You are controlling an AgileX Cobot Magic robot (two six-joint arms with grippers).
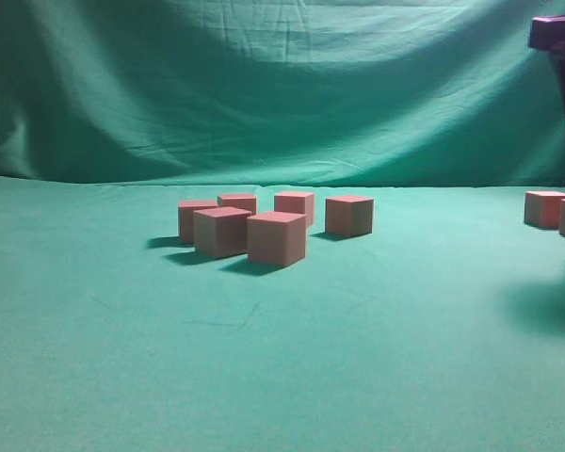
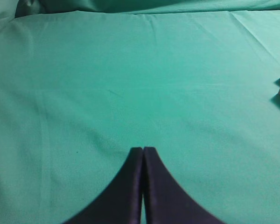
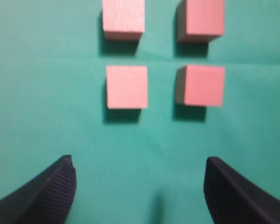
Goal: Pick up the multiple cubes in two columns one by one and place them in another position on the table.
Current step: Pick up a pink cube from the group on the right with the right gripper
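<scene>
Four small matte salmon-pink cubes still sit in two columns at twelve o'clock of the right hand, which hovers empty, fingers spread wide. Six more cluster loosely mid-desk, probably already moved, so roughly half remains. The left hand is closed, idle over the bare green cloth-covered desk. Nothing blocks the way.

A green backdrop cloth hangs across the whole rear of the scene, draped in broad, soft folds with darker creases toward its left edge. Light falls from above and the front, brightest across its upper middle. Its hem meets the level surface below.
</scene>
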